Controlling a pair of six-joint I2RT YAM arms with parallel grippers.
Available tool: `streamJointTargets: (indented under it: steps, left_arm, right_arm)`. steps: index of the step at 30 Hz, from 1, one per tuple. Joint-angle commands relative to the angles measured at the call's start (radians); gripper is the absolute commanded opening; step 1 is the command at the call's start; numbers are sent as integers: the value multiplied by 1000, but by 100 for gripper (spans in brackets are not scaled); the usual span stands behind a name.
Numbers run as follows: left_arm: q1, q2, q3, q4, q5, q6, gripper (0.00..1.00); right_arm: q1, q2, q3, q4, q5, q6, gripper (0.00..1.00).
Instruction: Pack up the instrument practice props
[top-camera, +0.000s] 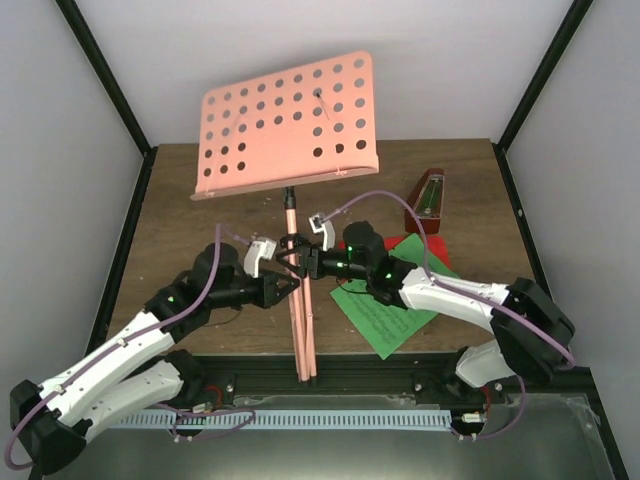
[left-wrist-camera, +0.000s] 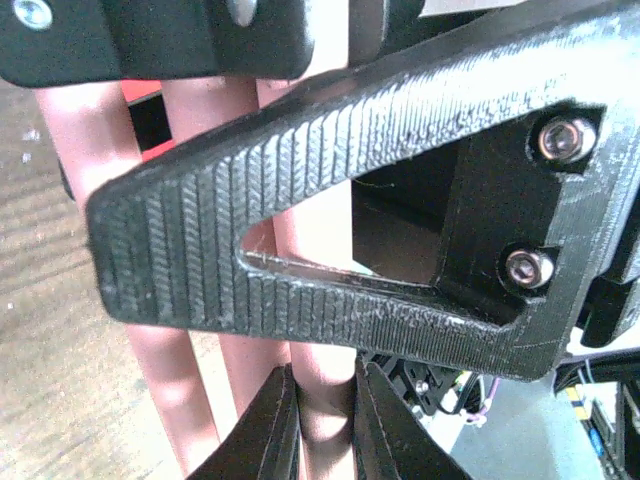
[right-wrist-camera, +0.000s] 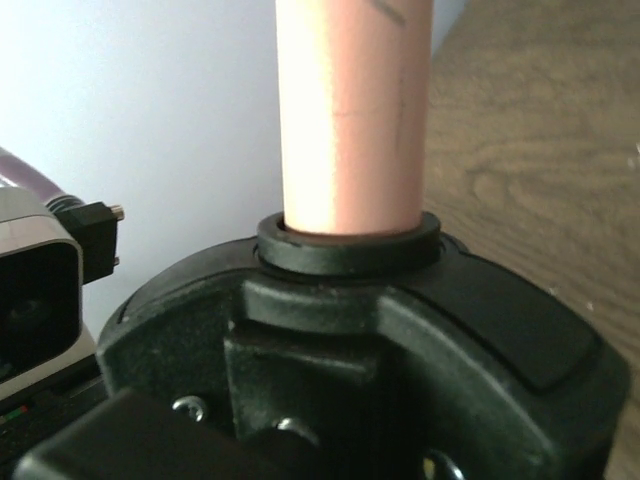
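The pink music stand (top-camera: 288, 122) is held up over mid-table with its hole-dotted desk up and its legs (top-camera: 303, 335) folded together along the pole. My left gripper (top-camera: 288, 278) is shut on one pink leg (left-wrist-camera: 325, 395), and its fingers (left-wrist-camera: 262, 435) pinch it from both sides. My right gripper (top-camera: 305, 262) holds the stand's black hub (right-wrist-camera: 350, 300) below the pole (right-wrist-camera: 352, 110); one of its fingers (left-wrist-camera: 300, 190) crosses the left wrist view. The green music sheet (top-camera: 385, 310) and the red one (top-camera: 432, 250) lie flat on the right. The reddish-brown metronome (top-camera: 428, 200) stands behind them.
The wooden table (top-camera: 180, 220) is closed in by white walls with black corner posts (top-camera: 110, 90). The black rail (top-camera: 330, 378) with the arm bases runs along the near edge, and the stand's feet hang in the air over it.
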Motion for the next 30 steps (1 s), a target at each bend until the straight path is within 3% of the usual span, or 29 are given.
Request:
streamJointTargets:
  steps: [1,8,22,30]
  left_arm:
    - [2,-18,-44,127,-67,-94,0]
    - [2,43,-114,208,-126,-156,0]
    - [3,95,-181,204,-266,-222,0]
    - [4,150,-191,247,-294,-224,0]
  right_arm:
    - [-18,17,-25,144,52,46,1]
    - [-20,142,8,121,10,31,1]
    - [-62,399,130,67,-153,-41,1]
    - [-104,472,187,33,-206,-156,9]
